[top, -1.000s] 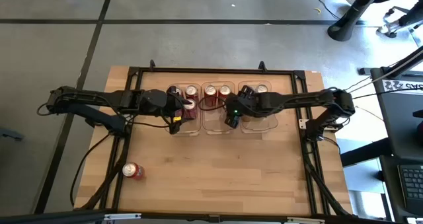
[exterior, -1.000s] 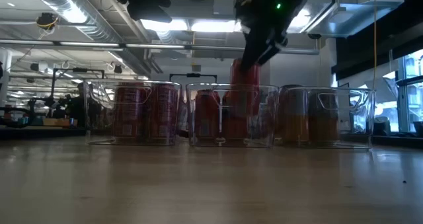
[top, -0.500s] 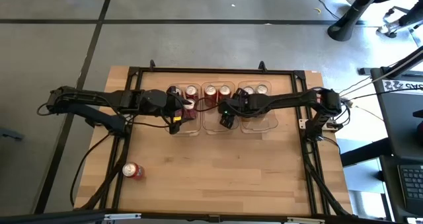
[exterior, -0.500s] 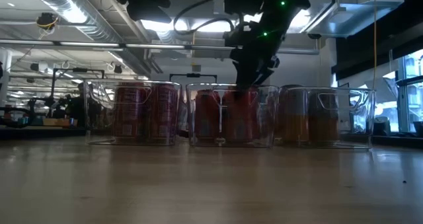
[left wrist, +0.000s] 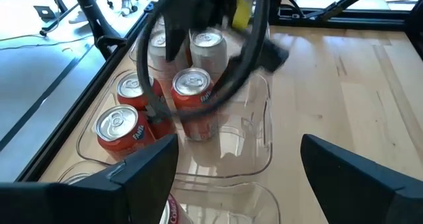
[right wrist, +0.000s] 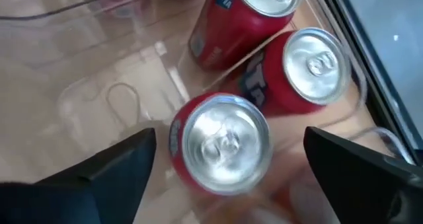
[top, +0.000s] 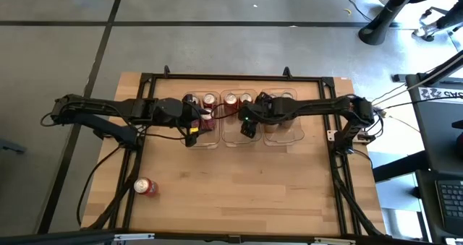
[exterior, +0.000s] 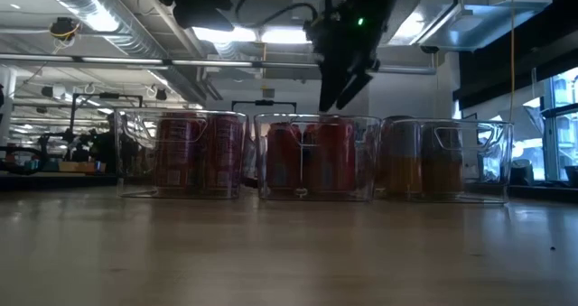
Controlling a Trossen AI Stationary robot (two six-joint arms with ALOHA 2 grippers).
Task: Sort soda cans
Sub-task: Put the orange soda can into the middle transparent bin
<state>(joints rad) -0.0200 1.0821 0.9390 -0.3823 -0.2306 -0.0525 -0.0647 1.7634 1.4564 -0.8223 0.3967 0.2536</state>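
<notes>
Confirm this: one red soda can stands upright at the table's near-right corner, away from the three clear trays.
Wrong corner. The high view shows the red soda can standing upright near the table's near-left corner, on the left arm's side, away from the three clear trays.

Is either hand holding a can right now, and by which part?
Nothing is held. The right hand is open above a red can standing in the middle tray; the left hand is open and empty.

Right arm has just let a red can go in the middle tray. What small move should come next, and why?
Probably lift the right gripper straight up and clear of the middle tray. Its fingers stand open above the red can, which sits upright among the others, and one stray can stands on the table's near left corner.
</notes>
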